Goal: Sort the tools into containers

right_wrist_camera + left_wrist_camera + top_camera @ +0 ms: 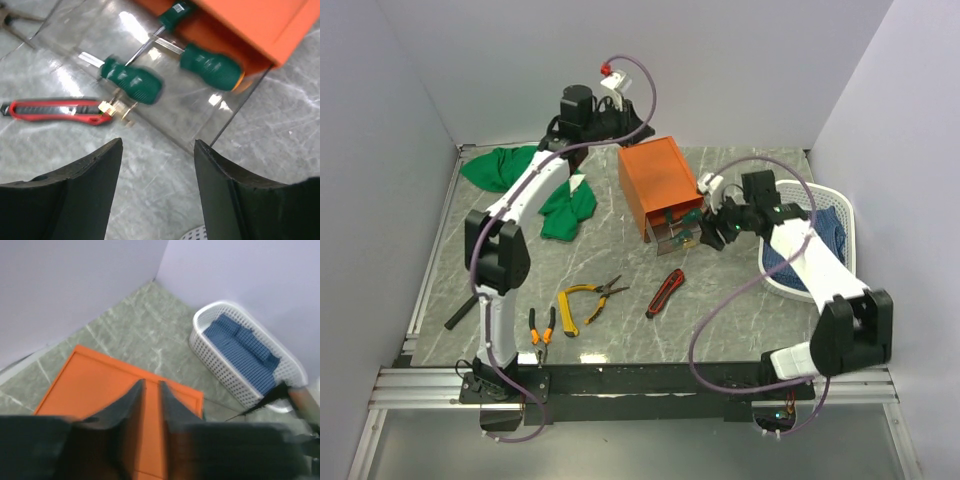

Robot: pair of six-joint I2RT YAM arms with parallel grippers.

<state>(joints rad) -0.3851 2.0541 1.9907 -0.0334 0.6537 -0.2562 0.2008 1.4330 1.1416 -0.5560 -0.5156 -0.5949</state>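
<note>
The orange box (pixel 658 176) stands at the back middle, with a clear drawer (pixel 672 232) pulled out at its front. Green-handled screwdrivers (pixel 132 81) (pixel 212 66) lie inside that drawer (pixel 200 120). My right gripper (pixel 157 147) (pixel 706 232) hovers open and empty over the table just in front of the drawer. My left gripper (pixel 151 386) (pixel 635 128) hangs above the box's top (pixel 100 390), its fingers a narrow gap apart with nothing between them. The red-black knife (pixel 665 292) (pixel 55 111), yellow pliers (pixel 582 300), orange-black pliers (pixel 542 328) and black-handled hammer (pixel 460 312) lie on the table.
A white basket (pixel 840 205) (pixel 220 347) holding a blue cloth stands at the right. Green cloth lies at the back left. Walls close off the left, back and right sides.
</note>
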